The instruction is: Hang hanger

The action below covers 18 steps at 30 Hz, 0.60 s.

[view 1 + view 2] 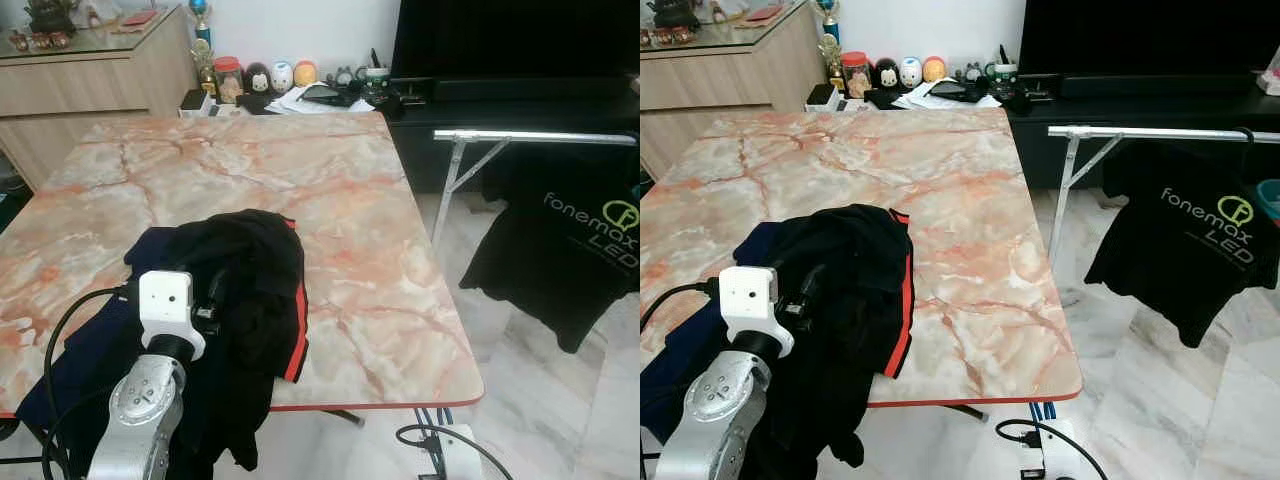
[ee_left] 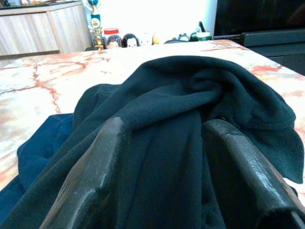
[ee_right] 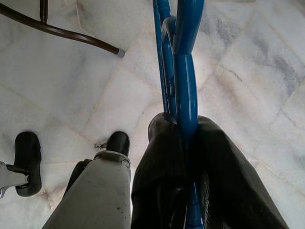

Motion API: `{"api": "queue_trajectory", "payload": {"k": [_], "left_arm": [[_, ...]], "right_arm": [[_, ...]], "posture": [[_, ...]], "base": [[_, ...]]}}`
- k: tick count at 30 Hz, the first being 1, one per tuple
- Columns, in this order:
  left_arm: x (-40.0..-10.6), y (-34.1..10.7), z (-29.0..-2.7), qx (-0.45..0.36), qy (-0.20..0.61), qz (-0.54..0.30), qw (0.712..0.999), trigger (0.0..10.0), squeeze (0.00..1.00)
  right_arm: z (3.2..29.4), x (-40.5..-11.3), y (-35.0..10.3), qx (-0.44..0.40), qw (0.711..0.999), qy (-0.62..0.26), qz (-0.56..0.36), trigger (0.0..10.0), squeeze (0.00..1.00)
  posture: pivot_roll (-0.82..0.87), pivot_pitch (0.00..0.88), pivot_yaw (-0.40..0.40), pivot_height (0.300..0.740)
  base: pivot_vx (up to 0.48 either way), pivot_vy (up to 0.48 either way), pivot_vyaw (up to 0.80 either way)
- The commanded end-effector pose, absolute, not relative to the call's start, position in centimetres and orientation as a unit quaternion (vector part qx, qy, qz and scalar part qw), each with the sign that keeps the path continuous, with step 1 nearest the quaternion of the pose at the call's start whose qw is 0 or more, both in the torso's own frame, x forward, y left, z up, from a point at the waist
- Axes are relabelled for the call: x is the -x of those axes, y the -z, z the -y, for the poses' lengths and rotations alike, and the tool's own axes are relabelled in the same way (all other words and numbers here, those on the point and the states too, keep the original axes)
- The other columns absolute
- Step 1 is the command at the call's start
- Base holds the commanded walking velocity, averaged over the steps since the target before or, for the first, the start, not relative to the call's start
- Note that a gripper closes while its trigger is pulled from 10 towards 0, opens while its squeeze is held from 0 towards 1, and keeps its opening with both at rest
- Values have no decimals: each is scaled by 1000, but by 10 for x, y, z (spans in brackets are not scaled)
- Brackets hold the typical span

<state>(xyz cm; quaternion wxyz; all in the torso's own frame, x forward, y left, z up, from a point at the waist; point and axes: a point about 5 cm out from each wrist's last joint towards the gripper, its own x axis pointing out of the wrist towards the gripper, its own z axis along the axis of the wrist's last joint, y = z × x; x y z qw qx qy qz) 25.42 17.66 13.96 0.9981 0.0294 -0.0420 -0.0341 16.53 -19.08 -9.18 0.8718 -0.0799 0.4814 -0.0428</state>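
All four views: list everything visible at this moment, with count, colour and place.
Table: one, orange-veined marble, centre.
Black garment: one, red-trimmed, near table edge.
Navy cloth: one, under it.
Drying rack: one, silver, right of table.
Black T-shirt: one, hanging on rack.
Figurines: several, beyond the table's far edge.
Blue hangers: at least two, over floor.
Left gripper: open, on black garment.
Right gripper: shut on blue hangers.

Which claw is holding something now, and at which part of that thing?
The right claw is shut on the blue hanger, pinching its thin bars. The left claw is open over the black garment, holding nothing.
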Motion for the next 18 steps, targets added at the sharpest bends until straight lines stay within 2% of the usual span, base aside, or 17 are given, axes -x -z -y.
{"api": "queue_trajectory", "payload": {"k": [1, 18], "left_arm": [[-255, -143, -179, -34, 33, 48, 998, 10000, 0], [-252, -140, -175, -27, 41, 47, 998, 10000, 0]], "right_arm": [[190, -166, 91, 78, 874, 43, -477, 10000, 0], [191, -164, 92, 82, 873, 39, -479, 10000, 0]], "posture": [[89, 0, -10, 740], [91, 0, -9, 740]], "base": [[-274, 0, 0], [-279, 0, 0]]}}
